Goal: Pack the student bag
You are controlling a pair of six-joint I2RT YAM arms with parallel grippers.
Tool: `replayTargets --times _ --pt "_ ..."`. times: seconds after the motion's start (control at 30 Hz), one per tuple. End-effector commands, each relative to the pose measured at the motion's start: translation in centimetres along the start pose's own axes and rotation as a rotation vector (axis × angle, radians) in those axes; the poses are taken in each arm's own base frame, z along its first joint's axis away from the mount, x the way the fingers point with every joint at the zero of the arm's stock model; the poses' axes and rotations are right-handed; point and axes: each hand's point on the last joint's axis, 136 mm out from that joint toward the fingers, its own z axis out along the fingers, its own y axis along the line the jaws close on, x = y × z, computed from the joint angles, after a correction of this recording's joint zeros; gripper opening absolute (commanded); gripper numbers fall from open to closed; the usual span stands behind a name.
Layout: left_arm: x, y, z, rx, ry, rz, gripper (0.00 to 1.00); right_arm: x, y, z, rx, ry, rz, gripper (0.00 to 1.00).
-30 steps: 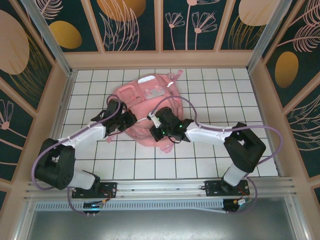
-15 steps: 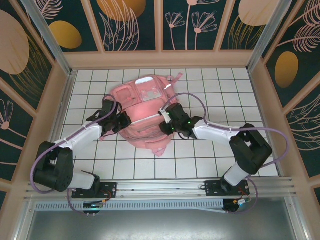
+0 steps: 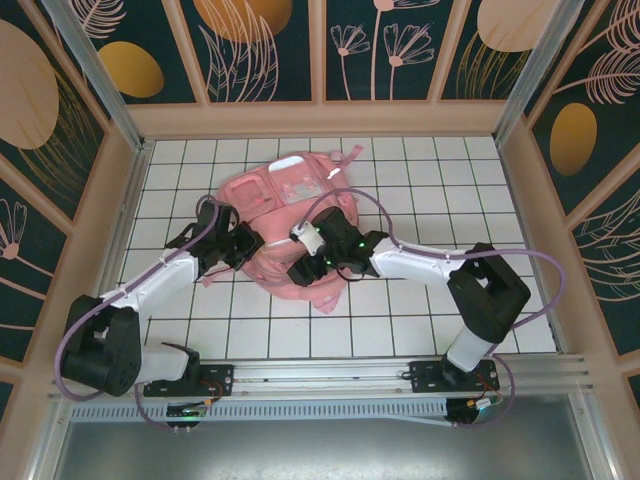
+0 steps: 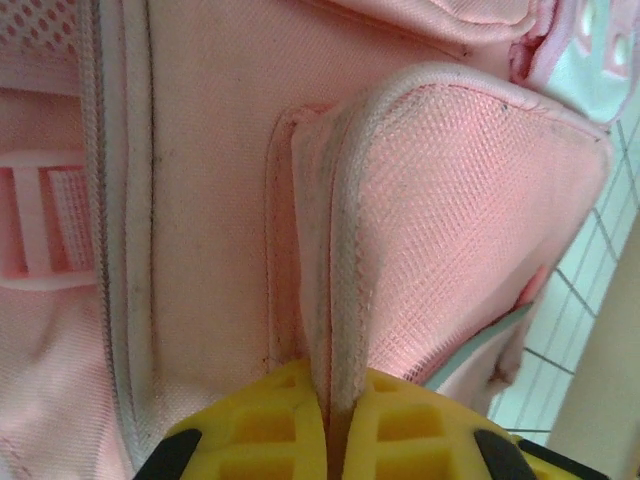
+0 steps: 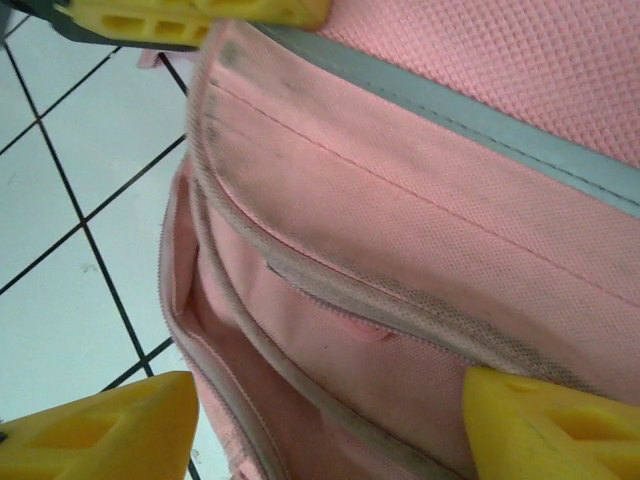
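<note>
The student bag (image 3: 280,195), a large soft pink fabric backpack with clear-plastic front pockets, lies slumped on the white, black-gridded desk (image 3: 400,310), towards the desk's far side and a little left of centre. In the right wrist view its near side gapes along a grey-edged zip seam (image 5: 330,290), and only pink lining is visible within the slot. What sits behind the clear front panel (image 3: 290,165) on the bag's far side is too small to make out.

The left claw (image 3: 245,243) is at the bag's left flank. In the left wrist view its yellow fingers (image 4: 260,425) are pressed together on the white-piped rim of a pink mesh side pocket (image 4: 460,220). The right claw (image 3: 303,258) hangs over the bag's near edge, and its yellow fingers (image 5: 100,430) stand wide apart on either side of the gaping seam, clamping nothing.

Beyond the bag, pale wooden frames hold dark teal wall panels (image 3: 270,50) with gold ovals and pink plant drawings. A metal rail (image 3: 320,375) runs along the desk's near edge.
</note>
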Motion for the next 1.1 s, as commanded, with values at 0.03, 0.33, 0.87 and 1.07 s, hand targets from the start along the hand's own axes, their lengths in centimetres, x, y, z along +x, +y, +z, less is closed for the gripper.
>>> replayTargets --times 0.03,0.33,0.87,1.07 --pt "1.7 -1.7 -1.3 0.077 0.077 -0.103 0.00 -1.3 -0.5 0.4 0.111 -0.067 -0.116 0.66" --pt "2.1 -1.0 -1.2 0.070 0.083 -0.123 0.29 -0.3 1.7 -0.9 0.123 -0.245 -0.356 0.50" --pt "4.4 2.1 0.8 0.043 0.111 -0.190 0.37 -1.4 0.6 0.8 0.072 -0.368 -0.432 0.47" --pt "4.7 1.0 1.8 0.038 0.091 -0.197 0.33 -1.3 1.2 1.1 0.072 -0.374 -0.455 0.43"
